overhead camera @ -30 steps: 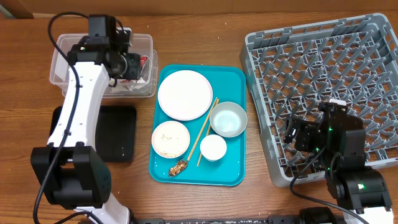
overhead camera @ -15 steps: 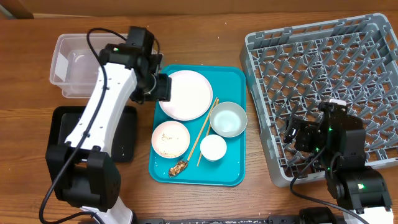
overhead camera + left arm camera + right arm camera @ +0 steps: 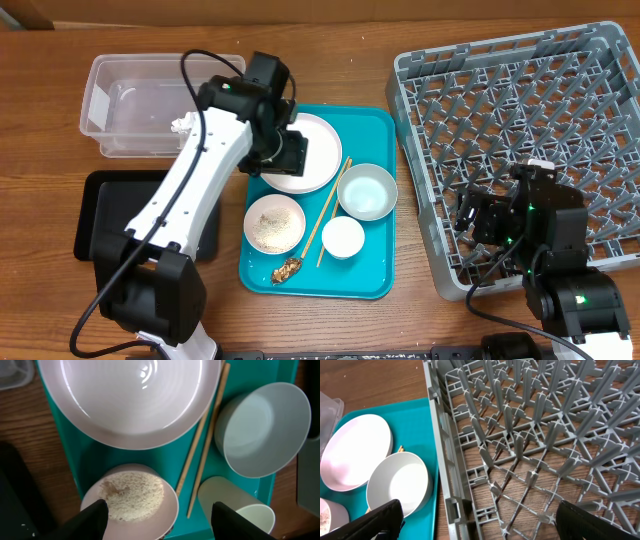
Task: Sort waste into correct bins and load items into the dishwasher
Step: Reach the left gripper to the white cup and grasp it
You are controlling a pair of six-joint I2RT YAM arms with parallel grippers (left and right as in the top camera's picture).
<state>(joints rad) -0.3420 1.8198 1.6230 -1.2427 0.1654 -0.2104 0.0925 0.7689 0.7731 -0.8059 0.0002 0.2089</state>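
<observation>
Plates [image 3: 322,140]: I count one
Bowls [image 3: 275,222]: two
Cups [image 3: 343,237]: one
Chopsticks [image 3: 330,210]: two
Food scraps [image 3: 288,269]: one
Bins [image 3: 140,115]: two
Teal trays [image 3: 375,270]: one
Racks [image 3: 520,110]: one

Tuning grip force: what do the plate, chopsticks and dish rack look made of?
Plate: glossy white with sharp light reflections; likely glazed ceramic, possibly melamine.
Chopsticks: pale tan, matte, thin; look like bare wood or bamboo.
Dish rack: grey, matte, moulded lattice with pegs; almost certainly plastic.

Lighting's bright and even, with only soft shadows under stuff. Bit of glare on the plate [image 3: 130,400] in the left wrist view, and the fingers [image 3: 91,517] at the bottom edge look dark and blurry.
</observation>
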